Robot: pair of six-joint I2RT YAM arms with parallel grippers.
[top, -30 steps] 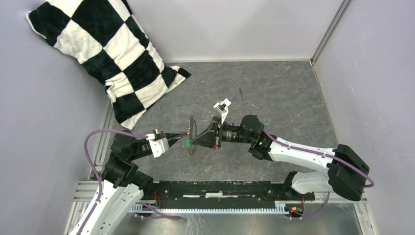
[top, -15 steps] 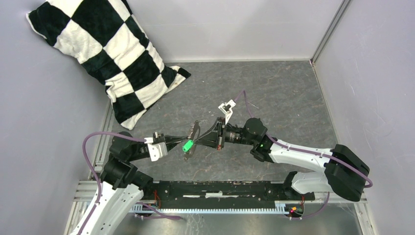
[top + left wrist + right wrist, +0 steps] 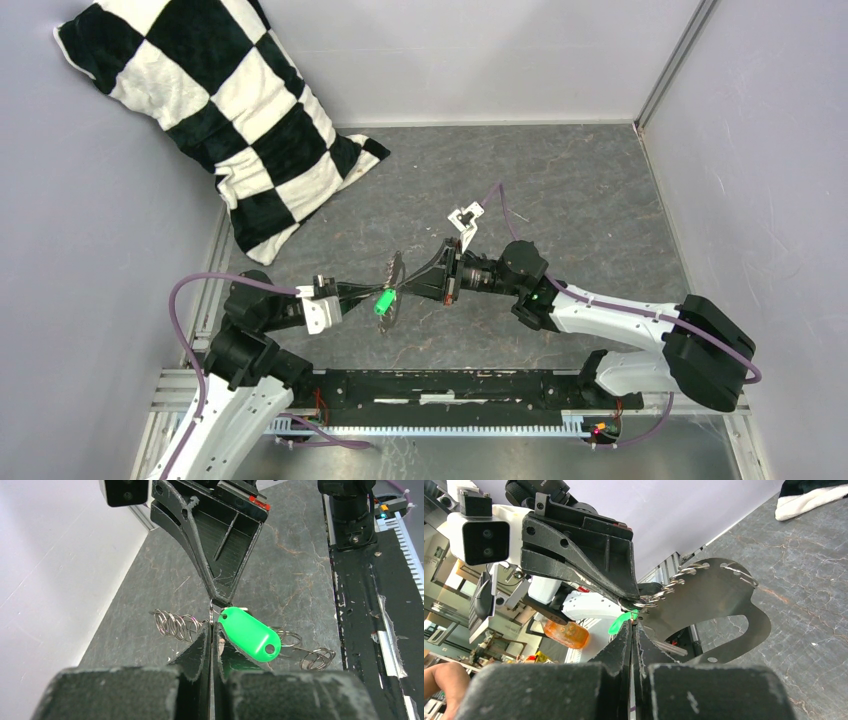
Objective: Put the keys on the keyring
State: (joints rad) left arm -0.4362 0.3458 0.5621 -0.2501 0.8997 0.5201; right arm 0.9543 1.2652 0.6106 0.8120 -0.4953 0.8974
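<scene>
Left gripper pinching keys; right gripper pinching keyring; contact points hidden.

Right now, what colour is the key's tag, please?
Bright green key tag; left wrist view shows it best.

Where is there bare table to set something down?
Bare table between the right arm and the right wall, and right of the pillow along the back wall. Crowded near centre: left tool and right tool meet at the keyring and green key.

Robot lab; walled test cell
</scene>
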